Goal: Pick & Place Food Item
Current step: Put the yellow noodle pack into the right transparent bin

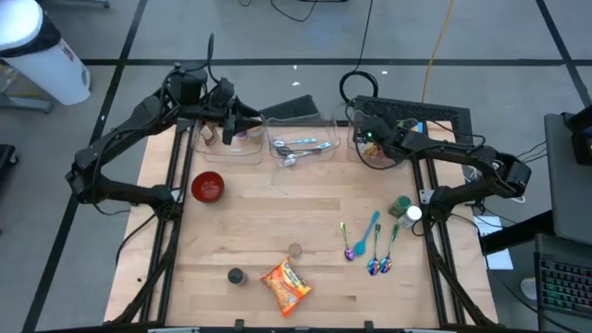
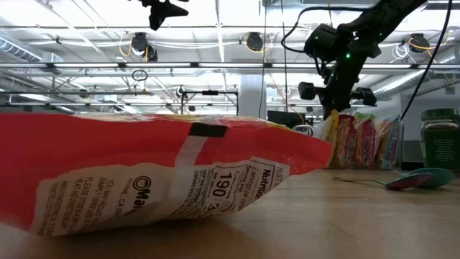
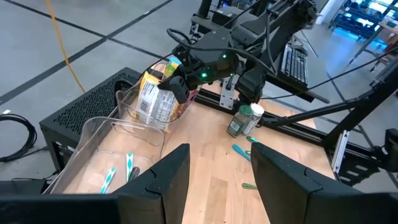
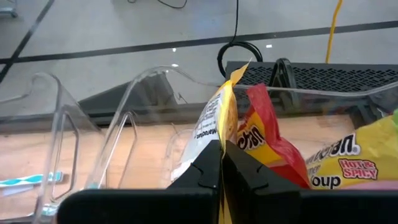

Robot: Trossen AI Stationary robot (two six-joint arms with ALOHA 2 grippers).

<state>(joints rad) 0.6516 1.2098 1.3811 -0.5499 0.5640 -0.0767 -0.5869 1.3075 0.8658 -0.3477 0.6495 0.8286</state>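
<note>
Food packet (image 1: 286, 286) lies at the table (image 1: 277, 213) front edge, spoons (image 1: 370, 245) right.

Lay flat near the bench's front edge: 1 orange-red noodle packet (image 1: 286, 286), crinkled, turned at an angle, white nutrition panel facing the low camera. Stood upright in the clear bin (image 4: 134, 99) at the bench's back right: several more packets (image 3: 155, 99), yellow, red and white, 1 of them pinched at its top edge.

high: overhead, down | low: tabletop level, against packet (image 2: 144, 180) | wrists: forward, both see bins (image 3: 106, 149)
</note>
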